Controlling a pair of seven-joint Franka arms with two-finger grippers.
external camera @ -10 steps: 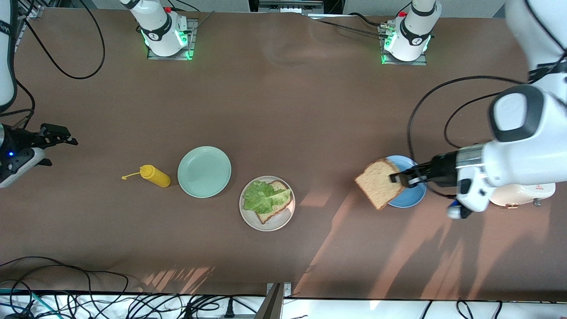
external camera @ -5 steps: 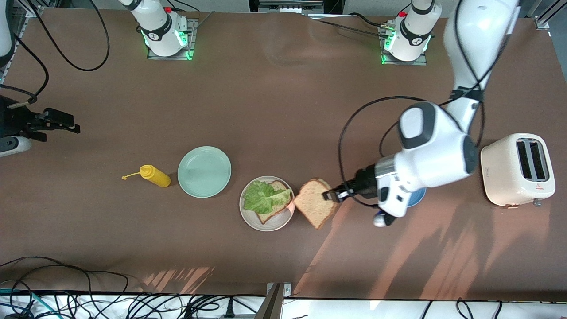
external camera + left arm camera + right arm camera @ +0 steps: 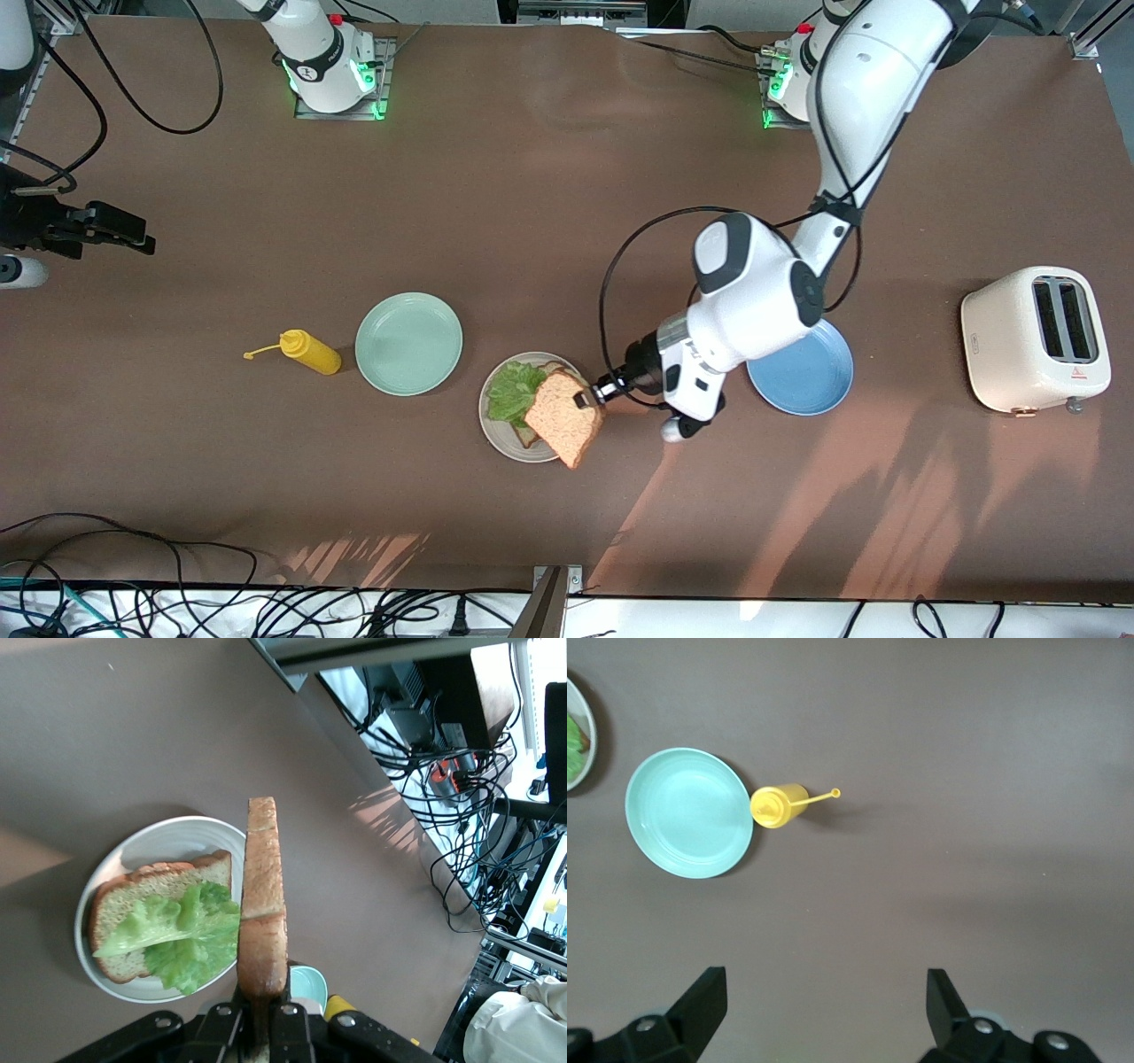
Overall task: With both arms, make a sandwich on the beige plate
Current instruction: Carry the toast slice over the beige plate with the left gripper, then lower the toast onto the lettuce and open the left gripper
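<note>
From the front camera, we see the left gripper (image 3: 588, 398) pinching a slice of bread (image 3: 564, 422) by its edge, held tilted over the beige plate (image 3: 498, 432) in the middle of the table. On that plate lie another bread slice (image 3: 524, 435) and a green lettuce leaf (image 3: 508, 395). A mint-green plate (image 3: 408, 343) and a yellow squeeze bottle (image 3: 309, 351) sit toward the right arm's end; a blue plate (image 3: 806, 385) and a cream toaster (image 3: 1035, 339) toward the left arm's end. The right gripper (image 3: 113, 229) waits at the table's edge. In the left wrist view, we see the held slice (image 3: 262, 904) edge-on between the fingers (image 3: 288, 1028), above the lettuce (image 3: 182, 935). In the right wrist view, the right gripper (image 3: 826, 1005) hangs spread wide over bare table near the bottle (image 3: 778, 805).
</note>
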